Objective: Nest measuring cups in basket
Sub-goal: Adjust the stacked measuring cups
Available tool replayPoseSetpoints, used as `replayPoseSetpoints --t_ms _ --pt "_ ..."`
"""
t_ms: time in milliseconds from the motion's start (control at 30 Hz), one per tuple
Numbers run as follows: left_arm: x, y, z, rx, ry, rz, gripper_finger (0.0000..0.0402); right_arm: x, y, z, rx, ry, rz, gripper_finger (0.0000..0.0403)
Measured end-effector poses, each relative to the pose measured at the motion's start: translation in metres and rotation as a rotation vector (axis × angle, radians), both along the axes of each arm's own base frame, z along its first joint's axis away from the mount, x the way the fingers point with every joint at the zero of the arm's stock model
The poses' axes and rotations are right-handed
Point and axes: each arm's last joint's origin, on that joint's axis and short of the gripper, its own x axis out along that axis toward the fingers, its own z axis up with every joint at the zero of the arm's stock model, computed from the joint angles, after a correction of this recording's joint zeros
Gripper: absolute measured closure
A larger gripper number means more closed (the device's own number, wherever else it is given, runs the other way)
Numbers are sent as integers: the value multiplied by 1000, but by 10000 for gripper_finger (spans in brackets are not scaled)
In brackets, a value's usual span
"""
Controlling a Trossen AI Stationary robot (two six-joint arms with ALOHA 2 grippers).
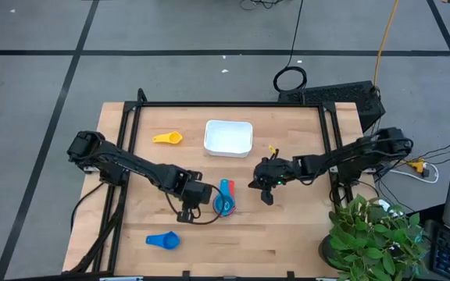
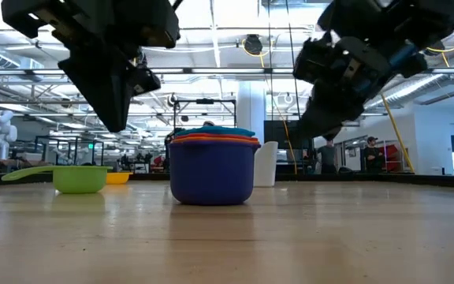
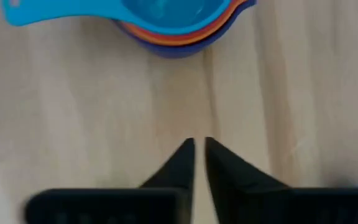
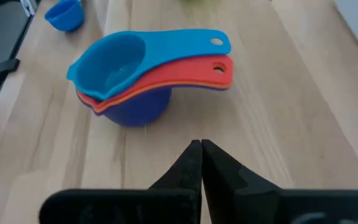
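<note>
A stack of nested measuring cups (image 1: 224, 197) stands on the table's middle: light blue on top, then red, orange and navy at the bottom (image 4: 123, 81). It also shows in the left wrist view (image 3: 173, 25). My left gripper (image 1: 198, 209) hovers shut and empty just left of the stack. My right gripper (image 1: 261, 190) hovers shut and empty just right of it. The white basket (image 1: 228, 136) stands behind. A yellow cup (image 1: 168, 138) lies left of the basket. A blue cup (image 1: 162, 240) lies near the front edge. A green cup (image 2: 77, 177) shows in the low view and a bit at the top edge of the right wrist view.
A black frame (image 1: 233, 104) runs along the table's far edge and sides. A potted plant (image 1: 373, 234) stands at the near right corner. Bare wood lies between the stack and the basket and along the near edge.
</note>
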Motion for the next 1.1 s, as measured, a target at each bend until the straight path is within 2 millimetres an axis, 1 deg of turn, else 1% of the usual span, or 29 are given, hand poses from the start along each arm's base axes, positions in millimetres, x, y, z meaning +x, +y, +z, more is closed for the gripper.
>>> replayPoseSetpoints --t_ms 33,67,233,367,633,767,900,1000,1100 --pt "1 0 -3 -24 -10 9 388 4 0 0 -2 4 4 403" --pt "1 1 -6 -46 -21 20 392 9 1 0 -4 8 12 403" --pt "4 1 -15 -90 -76 71 395 29 3 -4 -13 43 34 403" --pt "7 0 -22 -113 -107 93 395 40 -1 -9 -21 95 24 403" --pt "5 0 -25 -114 -90 100 397 60 -6 -13 -37 130 21 403" --pt "-1 1 -27 -121 -18 125 385 64 -12 -16 -49 145 13 403" --pt "-15 4 -29 -107 131 137 382 66 -17 -17 -49 145 -1 403" --pt "-25 7 -25 -88 204 157 392 67 -22 -16 -47 134 -16 403" --pt "-33 9 -18 -80 231 164 397 69 -27 -14 -24 107 -21 403"
